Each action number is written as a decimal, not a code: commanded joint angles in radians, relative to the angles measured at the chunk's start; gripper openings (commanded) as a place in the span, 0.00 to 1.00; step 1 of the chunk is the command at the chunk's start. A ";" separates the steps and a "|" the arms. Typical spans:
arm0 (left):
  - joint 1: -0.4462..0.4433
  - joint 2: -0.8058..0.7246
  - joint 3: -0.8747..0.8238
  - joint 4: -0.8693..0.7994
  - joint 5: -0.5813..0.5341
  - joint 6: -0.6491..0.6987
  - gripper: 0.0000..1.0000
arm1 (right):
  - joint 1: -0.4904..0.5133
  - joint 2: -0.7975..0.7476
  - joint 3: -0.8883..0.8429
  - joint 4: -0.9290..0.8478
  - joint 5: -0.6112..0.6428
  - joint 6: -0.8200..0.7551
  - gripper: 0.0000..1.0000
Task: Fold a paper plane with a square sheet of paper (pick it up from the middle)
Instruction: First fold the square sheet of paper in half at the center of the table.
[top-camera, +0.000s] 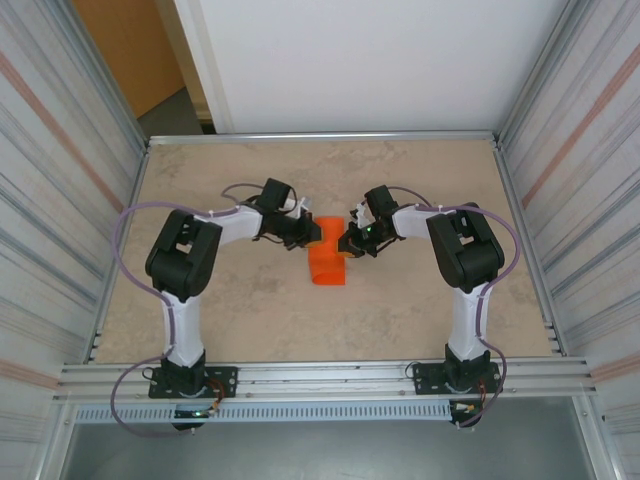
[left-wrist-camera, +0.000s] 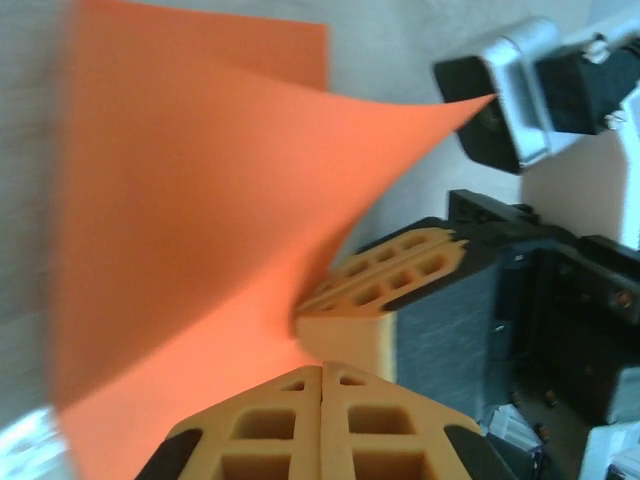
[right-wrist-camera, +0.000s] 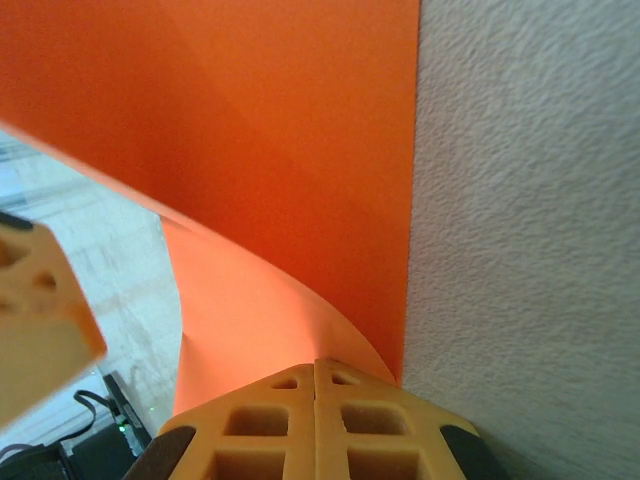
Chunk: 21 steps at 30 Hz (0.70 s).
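The paper (top-camera: 328, 265) sits at the middle of the table (top-camera: 250, 180), bent up out of flat, with both arms reaching in to meet over its middle. The left gripper (top-camera: 312, 238) and right gripper (top-camera: 346, 243) stand just beside each other, tips nearly touching. In the right wrist view the right gripper (right-wrist-camera: 315, 368) has its fingers pressed together with no gap. The paper's (right-wrist-camera: 250, 130) straight edge runs down along the bare table (right-wrist-camera: 520, 250) to the right of their seam, behind the right-hand finger, so whether the paper is nipped there I cannot tell. One left finger (right-wrist-camera: 40, 320) shows at the left, just under the paper's curling lower edge. In the left wrist view the left gripper (left-wrist-camera: 320, 385) is likewise closed tight, finger against finger. The paper (left-wrist-camera: 180, 220) sweeps down to its left finger, but whether any of it is caught between them I cannot tell. There, one free corner of the paper juts out to the right in the air, near the dark parts of the right arm, and the far edge behind it is straight and clean. From above, the table lies bare on every side of the paper: wide room to the far edge, to the two ribbed walls (top-camera: 60, 180), and back toward the metal rail (top-camera: 320, 375) where the arms are bolted.
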 joint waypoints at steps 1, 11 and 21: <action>-0.001 0.070 0.054 -0.002 0.018 -0.034 0.02 | -0.006 0.178 -0.096 -0.208 0.333 -0.019 0.00; 0.118 0.132 0.039 -0.123 -0.047 0.093 0.01 | -0.011 0.177 -0.109 -0.201 0.336 -0.020 0.00; 0.134 0.007 0.072 -0.125 0.004 0.101 0.01 | -0.012 0.174 -0.114 -0.195 0.329 -0.020 0.00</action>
